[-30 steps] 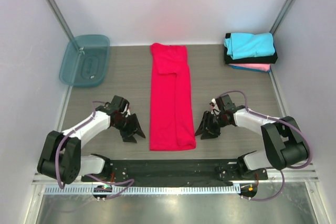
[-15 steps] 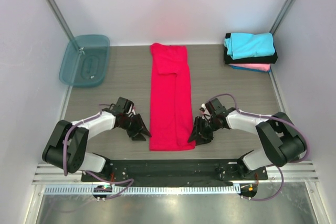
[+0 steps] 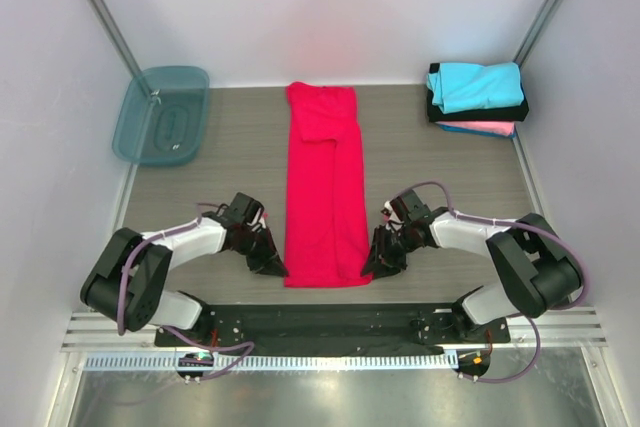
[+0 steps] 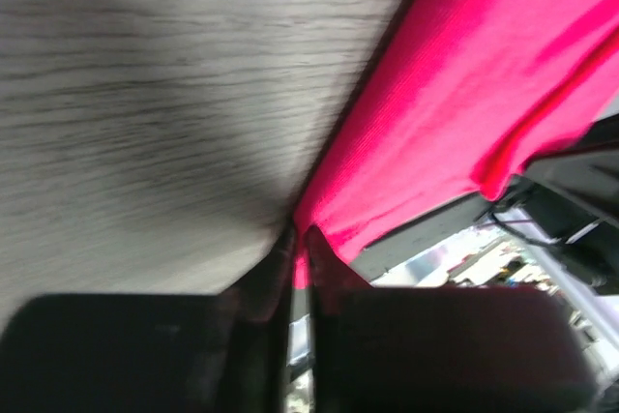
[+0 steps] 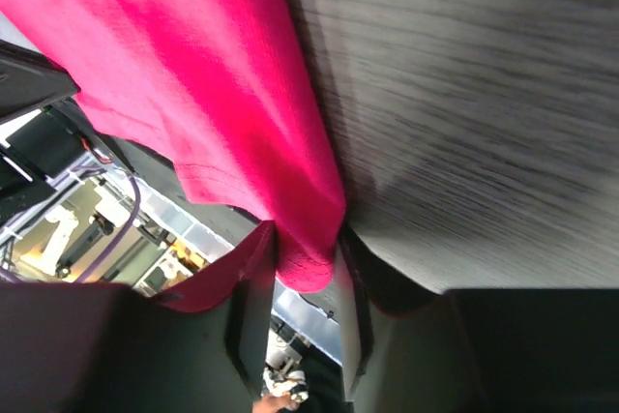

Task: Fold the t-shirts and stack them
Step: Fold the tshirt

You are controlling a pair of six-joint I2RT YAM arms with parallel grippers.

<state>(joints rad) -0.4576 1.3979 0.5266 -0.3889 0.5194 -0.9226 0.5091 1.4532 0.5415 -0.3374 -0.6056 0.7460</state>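
Note:
The bright red t-shirt [image 3: 325, 187] lies as a long narrow strip down the middle of the table, collar end far. My left gripper [image 3: 277, 269] is at its near left corner, and in the left wrist view the jaws [image 4: 300, 239] pinch a thin edge of the red cloth [image 4: 484, 74]. At the near right corner is my right gripper [image 3: 372, 269]; its wrist view shows the jaws [image 5: 308, 258] closing on a thick bunched corner of the red cloth [image 5: 174, 45]. Folded cyan [image 3: 475, 85], black [image 3: 480, 110] and pink [image 3: 480, 129] t-shirts are stacked at the back right.
A translucent teal plastic bin [image 3: 162, 115] sits at the back left corner. White walls with metal posts enclose the table on three sides. The arms' black base rail [image 3: 320, 325] runs along the near edge.
Both grippers slid inward from beside the shirt to its near corners. The left jaws closed from wide open onto the cloth edge, and the right jaws narrowed on their corner.

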